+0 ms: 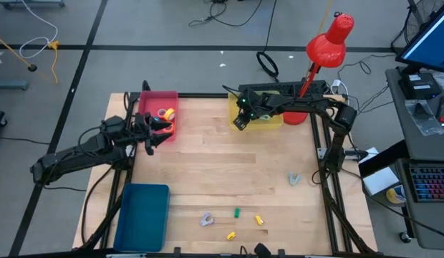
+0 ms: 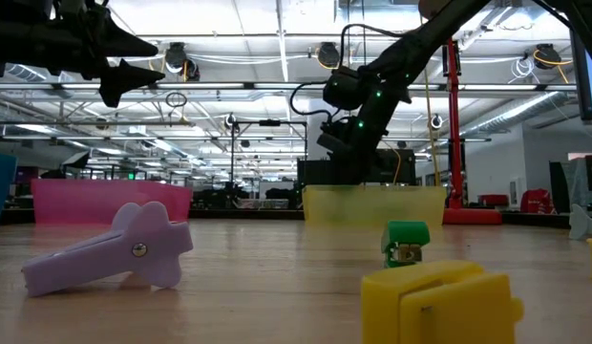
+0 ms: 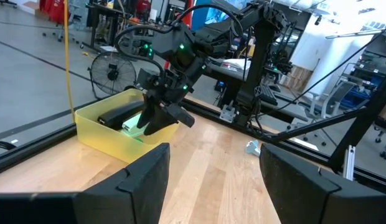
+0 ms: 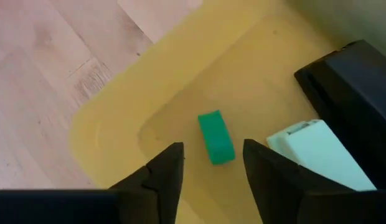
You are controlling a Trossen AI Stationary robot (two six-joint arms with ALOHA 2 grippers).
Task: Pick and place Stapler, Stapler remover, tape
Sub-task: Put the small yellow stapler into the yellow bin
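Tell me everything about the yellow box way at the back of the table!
The yellow bin is a see-through plastic tub, upright at the table's far edge beside the red lamp base. Inside it lie a black stapler, a pale mint one and a small green block. The right gripper hangs open just above it.

text: none legible | labels: none | brands: none | numbers: none | signs: none
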